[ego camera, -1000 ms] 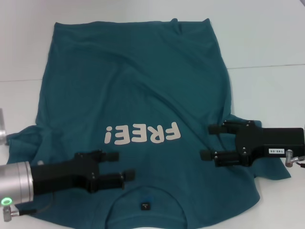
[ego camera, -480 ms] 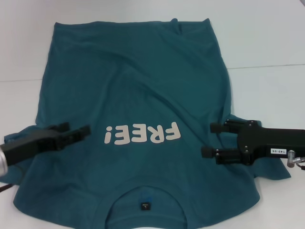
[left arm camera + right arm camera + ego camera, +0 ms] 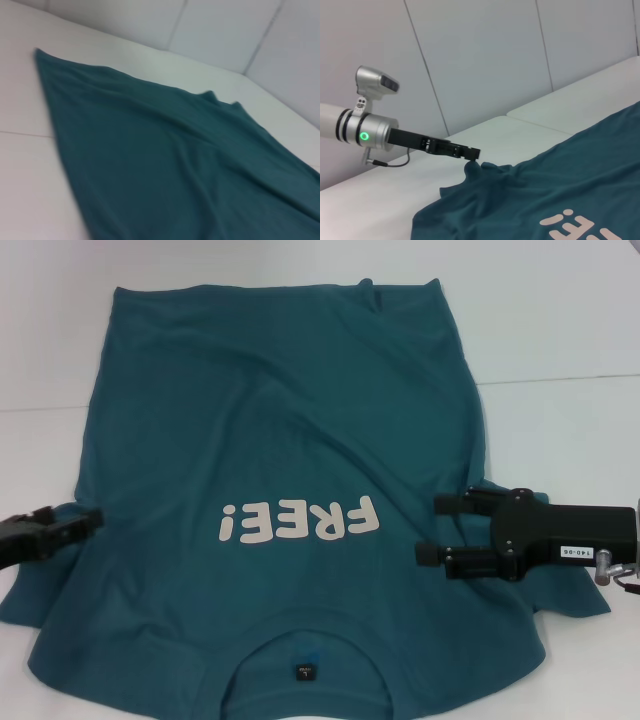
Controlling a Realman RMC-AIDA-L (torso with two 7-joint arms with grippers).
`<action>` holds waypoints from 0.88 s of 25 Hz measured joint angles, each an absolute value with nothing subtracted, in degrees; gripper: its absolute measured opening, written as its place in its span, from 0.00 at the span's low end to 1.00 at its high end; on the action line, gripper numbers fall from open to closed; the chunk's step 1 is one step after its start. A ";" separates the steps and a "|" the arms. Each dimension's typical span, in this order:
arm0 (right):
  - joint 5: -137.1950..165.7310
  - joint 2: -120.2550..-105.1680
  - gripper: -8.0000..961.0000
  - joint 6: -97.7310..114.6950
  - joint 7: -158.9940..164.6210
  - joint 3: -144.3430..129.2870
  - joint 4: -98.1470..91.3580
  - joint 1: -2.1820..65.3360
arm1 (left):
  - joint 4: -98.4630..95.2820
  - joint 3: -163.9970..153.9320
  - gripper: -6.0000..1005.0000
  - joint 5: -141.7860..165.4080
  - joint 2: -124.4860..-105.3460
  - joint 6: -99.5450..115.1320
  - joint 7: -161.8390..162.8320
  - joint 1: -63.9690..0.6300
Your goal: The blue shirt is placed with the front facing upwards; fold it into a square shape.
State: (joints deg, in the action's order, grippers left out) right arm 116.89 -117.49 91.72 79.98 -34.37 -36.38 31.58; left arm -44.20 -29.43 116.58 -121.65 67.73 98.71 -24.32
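Head view: the large dark teal-blue short-sleeved cotton T-shirt (image 3: 280, 510) lies spread front-up on the white table (image 3: 570, 330), collar nearest me, hem farthest; the off-white "FREE!" lettering (image 3: 300, 521) serves as landmark. My right pincer (image 3: 435, 528) hangs over the cloth just beside the "F" end of the lettering, its two black fingers parted and holding nothing; my left pincer (image 3: 88, 522) sits at the sleeve on the "!" side, well apart from the lettering; I cannot tell whether its fingers are released or clenched. A small dark neck label (image 3: 303, 672) shows inside the collar, on my side of the lettering.

Left wrist view: only the shirt's body and far hem on the table; long soft ridges run across the cloth.

Right wrist view: my left pincer (image 3: 470, 153) touches a raised peak of sleeve fabric, well apart from the lettering's "!" end; whether it grips that peak I cannot tell.

Handling, as I judge it: the cotton is light, limp and unbreakable; it will drape, drag and wrinkle rather than hold a line; best taken at doubled seams, meaning sleeve hems or shoulders on either side of the lettering, pinching both layers.
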 joint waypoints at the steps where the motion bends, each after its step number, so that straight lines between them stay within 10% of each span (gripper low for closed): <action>1: 116.89 -117.50 0.95 91.67 79.98 -34.34 -36.38 31.58 | -44.52 -29.05 0.87 116.66 -121.61 67.72 98.71 -24.02; 22: 116.89 -117.72 0.95 91.31 79.98 -34.28 -36.38 31.73 | -44.28 -26.54 0.87 121.81 -121.38 63.13 97.94 -23.71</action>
State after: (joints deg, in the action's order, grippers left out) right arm 116.89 -117.72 91.31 79.99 -34.28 -36.38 31.73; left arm -44.28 -26.54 121.81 -121.38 63.13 97.94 -23.71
